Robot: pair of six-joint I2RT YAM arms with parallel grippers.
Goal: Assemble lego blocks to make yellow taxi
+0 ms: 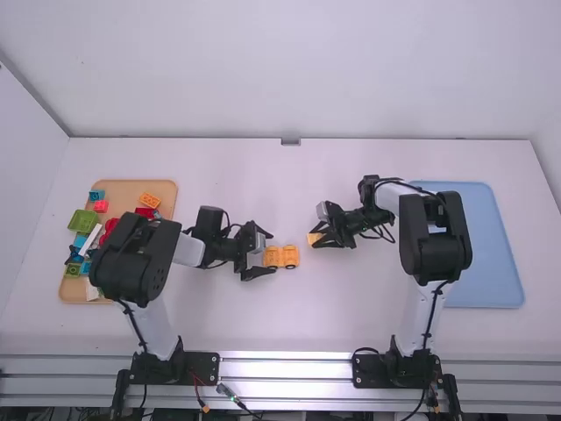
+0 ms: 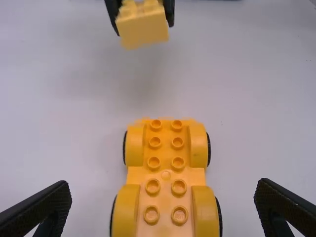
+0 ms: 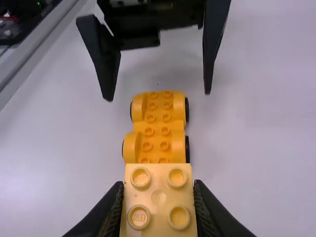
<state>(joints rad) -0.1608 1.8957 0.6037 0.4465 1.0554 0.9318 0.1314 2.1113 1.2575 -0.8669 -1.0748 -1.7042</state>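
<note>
Yellow block clenched in the right gripper, the wheeled base was best braced by the wide-spread left gripper before being squarely topped.

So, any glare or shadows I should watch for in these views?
High view: bright streaks on the metal rail along the bottom edge; left wrist view: a soft shadow on the table between the yellow four-stud block and the wheeled base; right wrist view: faint shading around the left hand.
</note>
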